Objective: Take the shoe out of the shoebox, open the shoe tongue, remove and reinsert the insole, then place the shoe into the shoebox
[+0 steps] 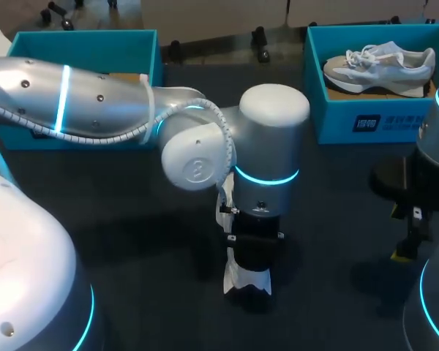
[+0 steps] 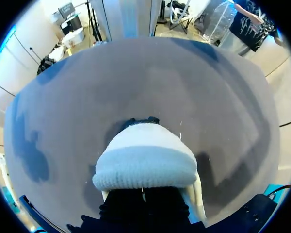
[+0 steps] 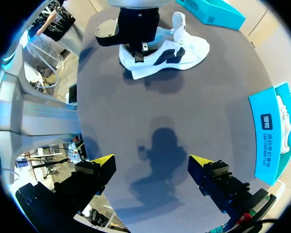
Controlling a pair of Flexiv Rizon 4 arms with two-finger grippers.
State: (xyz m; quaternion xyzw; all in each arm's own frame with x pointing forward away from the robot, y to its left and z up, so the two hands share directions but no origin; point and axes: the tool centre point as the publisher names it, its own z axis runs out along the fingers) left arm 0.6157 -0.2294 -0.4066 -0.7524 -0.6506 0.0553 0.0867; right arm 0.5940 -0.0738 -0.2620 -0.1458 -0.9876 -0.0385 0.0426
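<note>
A white shoe with dark side stripes (image 1: pixel 247 281) (image 3: pixel 179 56) lies on the dark table in front of me, tongue raised. My left arm comes across to the middle, and its gripper (image 1: pixel 252 257) (image 3: pixel 136 52) points straight down into the shoe's heel end. In the left wrist view the pale rounded shoe (image 2: pixel 145 160) fills the space ahead of the black fingers (image 2: pixel 131 204), which stand closed together. Their tips are hidden in the shoe, so I cannot tell what they pinch. My right gripper (image 3: pixel 151 164) (image 1: pixel 404 252) hangs wide open over bare table at the right, holding nothing.
A teal shoebox (image 1: pixel 80 44) (image 3: pixel 213 12) stands at the back left, partly hidden by my left arm. A second teal shoebox (image 1: pixel 366 121) (image 3: pixel 269 136) at the back right holds a grey-white sneaker (image 1: pixel 380 64).
</note>
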